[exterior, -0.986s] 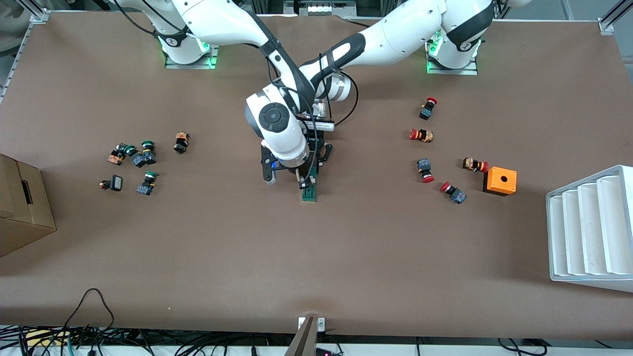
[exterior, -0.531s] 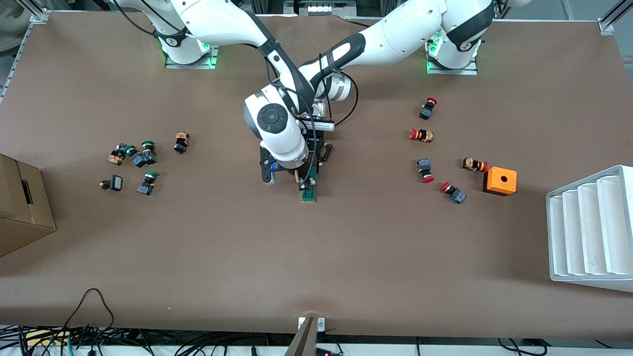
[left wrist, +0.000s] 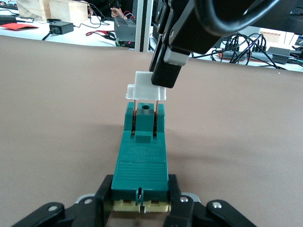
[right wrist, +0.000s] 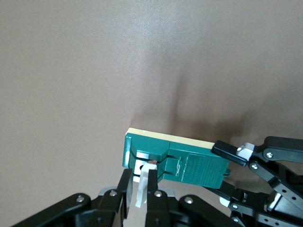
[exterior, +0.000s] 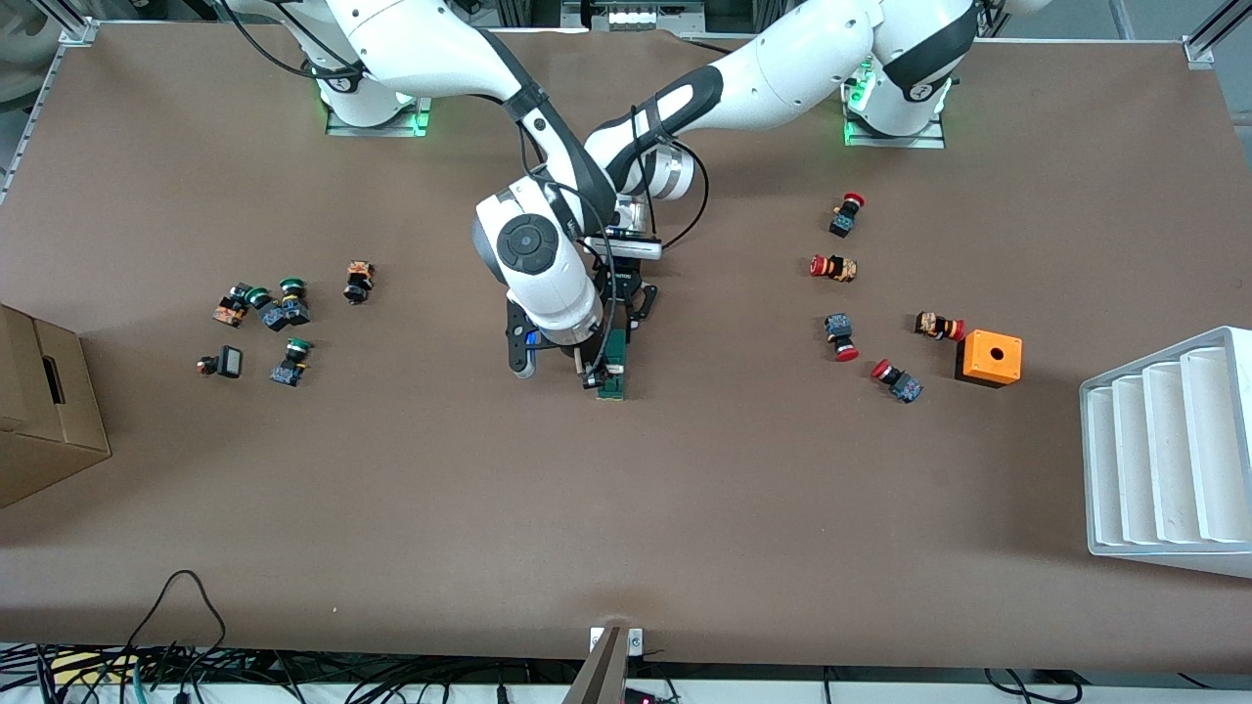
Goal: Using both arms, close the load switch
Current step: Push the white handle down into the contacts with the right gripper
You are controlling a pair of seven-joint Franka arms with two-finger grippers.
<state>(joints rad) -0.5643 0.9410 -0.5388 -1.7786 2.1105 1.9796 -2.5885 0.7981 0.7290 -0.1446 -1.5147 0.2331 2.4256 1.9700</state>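
Reading the front view like a clock face with the robot bases at 12: a cardboard box (exterior: 39, 411) sits at the 9 o'clock edge of the counter (exterior: 626, 508). A loose bunch of green-capped push buttons (exterior: 279, 315) lies on the counter a little nearer the middle.

The right arm reaches in from about 11 o'clock, and the right gripper (exterior: 594, 376) is down at the middle of the counter. In the right wrist view its fingers (right wrist: 124, 189) are pinched narrow on the white tab (right wrist: 140, 189). That tab belongs to the load switch (exterior: 612, 389), the green block lying flat dead centre with its long side running 12 to 6.

The left wrist view shows the tab (left wrist: 147, 86) raised above the green body (left wrist: 141, 165) on two thin coppery blades. It's at the 6 o'clock end, the end nearer the front camera, with the right arm's black fingers clamped on one side of it.

The left arm comes in from about 1 o'clock. The left gripper (left wrist: 140, 189) has its fingers (left wrist: 106, 196) closed on the two sides of the switch's 12 o'clock end, pinning it on the counter. So both arms are on the same part, one at each end.

Toward 3 o'clock there's a scatter of red-capped push buttons (exterior: 841, 337) with an orange box (exterior: 990, 357) just beside them, a round hole in its top. A white ribbed rack (exterior: 1164, 450) sits at the 4 o'clock edge.
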